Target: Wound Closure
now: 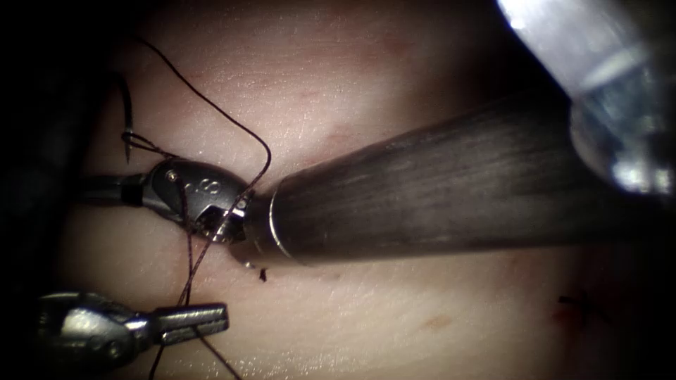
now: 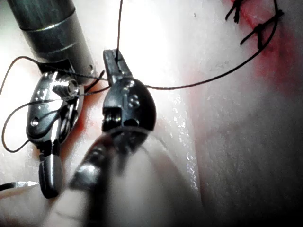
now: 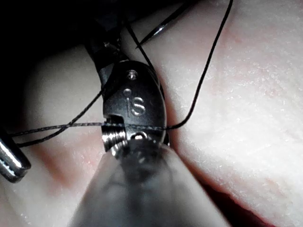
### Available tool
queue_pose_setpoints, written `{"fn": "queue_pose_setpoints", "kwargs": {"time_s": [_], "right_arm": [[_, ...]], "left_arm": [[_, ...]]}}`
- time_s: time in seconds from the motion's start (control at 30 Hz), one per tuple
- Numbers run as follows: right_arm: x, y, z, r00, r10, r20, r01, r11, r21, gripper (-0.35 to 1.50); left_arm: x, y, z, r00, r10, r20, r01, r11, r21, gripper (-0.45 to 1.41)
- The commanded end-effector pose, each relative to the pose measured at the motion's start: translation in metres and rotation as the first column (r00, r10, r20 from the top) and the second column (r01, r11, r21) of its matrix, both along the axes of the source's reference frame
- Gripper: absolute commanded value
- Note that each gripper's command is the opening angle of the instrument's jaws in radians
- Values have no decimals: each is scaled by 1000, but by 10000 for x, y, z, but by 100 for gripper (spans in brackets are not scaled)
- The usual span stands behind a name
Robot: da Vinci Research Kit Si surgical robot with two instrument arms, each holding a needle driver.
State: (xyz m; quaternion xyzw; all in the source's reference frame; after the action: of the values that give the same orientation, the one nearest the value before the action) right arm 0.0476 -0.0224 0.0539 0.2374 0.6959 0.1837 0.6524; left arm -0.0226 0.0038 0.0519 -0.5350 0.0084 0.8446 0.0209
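Observation:
My right tool's thick shaft comes in from the right, and its jaws point left, shut; I see nothing between them. The dark thread arcs over the tissue and drapes across this tool's wrist. Just above those jaws, at the far left, the curved needle rests against the tissue, and thread runs from it to the wrist. At the lower left my left tool is shut on the thread below the right tool. The left wrist view shows the left jaws pinching thread, with the needle tip beside the right tool's jaws.
Earlier stitches sit in red fluid further along the wound, and one dark stitch lies at the lower right. A short dark thread end shows under the right tool's wrist. A blurred pale body crosses the upper right.

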Motion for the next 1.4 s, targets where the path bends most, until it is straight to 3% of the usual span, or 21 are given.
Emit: {"fn": "queue_pose_setpoints", "kwargs": {"time_s": [0.03, 0.47, 0.63, 0.77, 1.07, 1.4], "right_arm": [[-5, -1, -1, 1000, 0, -11, 0, 1000, 9, -35], [-44, 8, -27, 991, -44, -129, 47, 999, 26, -35], [-65, 11, -25, 988, -61, -141, 66, 997, 34, -35], [-98, 14, -19, 971, -127, -204, 130, 991, 4, -35], [-106, 10, -21, 968, -144, -206, 146, 989, -6, -35], [-143, 0, -24, 956, -182, -228, 184, 983, -12, -35]], "left_arm": [[-4, -6, 11, 1000, 0, 1, 0, 1000, 9, -45], [8, 6, 62, 998, -28, -53, 31, 998, 46, -45], [10, 7, 62, 998, -31, -55, 34, 998, 51, -45], [5, 12, 57, 998, -36, -57, 39, 998, 58, -45], [-10, 17, 42, 997, -44, -64, 47, 997, 54, -45], [-21, 30, 32, 998, -35, -55, 38, 998, 46, -45]]}}
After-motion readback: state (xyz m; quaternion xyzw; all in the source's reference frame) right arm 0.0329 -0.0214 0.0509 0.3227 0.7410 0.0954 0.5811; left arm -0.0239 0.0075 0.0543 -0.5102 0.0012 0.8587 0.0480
